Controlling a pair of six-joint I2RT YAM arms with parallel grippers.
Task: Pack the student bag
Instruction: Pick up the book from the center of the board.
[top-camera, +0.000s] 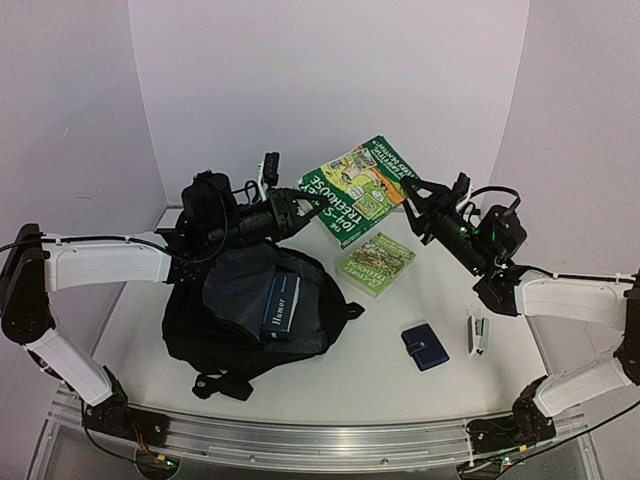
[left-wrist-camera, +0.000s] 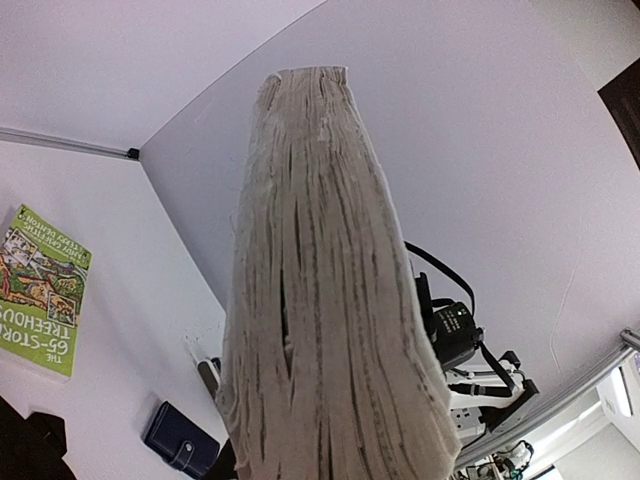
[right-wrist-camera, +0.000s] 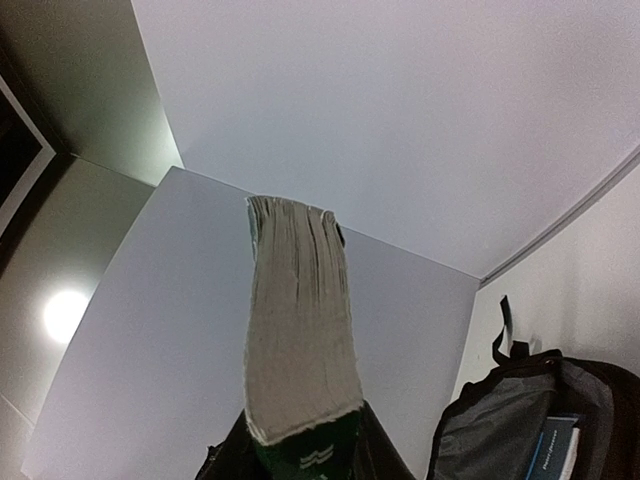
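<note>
The student bag, a black backpack with grey lining, lies open at centre-left with a blue book standing in its mouth; the right wrist view shows the student bag low at the right. A large green book hangs in the air behind it, between both arms. My left gripper is shut on its left end, and its page edges fill the left wrist view, hiding the fingers. My right gripper stands at the other end, jaws spread loosely on either side of the book.
A smaller green book lies on the table to the right of the bag. A dark-blue wallet and a stapler lie nearer the front right. White walls close in the back and both sides.
</note>
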